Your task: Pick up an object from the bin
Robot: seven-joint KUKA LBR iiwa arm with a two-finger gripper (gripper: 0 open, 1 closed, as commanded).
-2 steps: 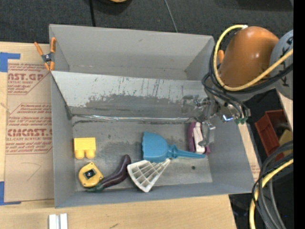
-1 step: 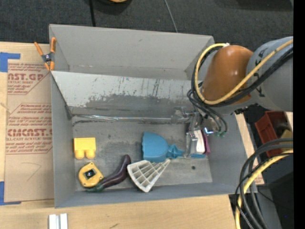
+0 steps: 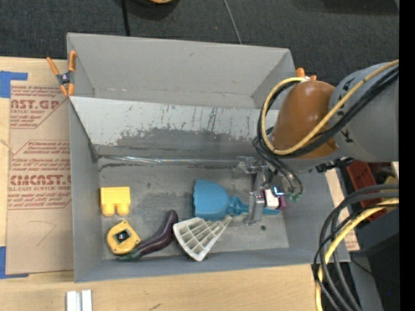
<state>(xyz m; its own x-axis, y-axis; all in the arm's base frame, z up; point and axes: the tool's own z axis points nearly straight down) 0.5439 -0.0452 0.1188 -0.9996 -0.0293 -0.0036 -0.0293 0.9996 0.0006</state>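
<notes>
Lying nearest are a round yellow tape measure (image 3: 122, 237), a dark purple curved toy (image 3: 159, 233) and a white slotted plastic spatula (image 3: 198, 235), with a yellow plastic block (image 3: 115, 200) behind. Mid-floor lies a light blue plastic tool (image 3: 211, 199), with the gripper (image 3: 257, 206) at its thin right end; whether it grasps cannot be told.

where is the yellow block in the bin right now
In the camera view, the yellow block lies on the left side of the bin floor. The yellow tape measure is just below it in the picture, and the light blue plastic toy is off to its right.
</notes>
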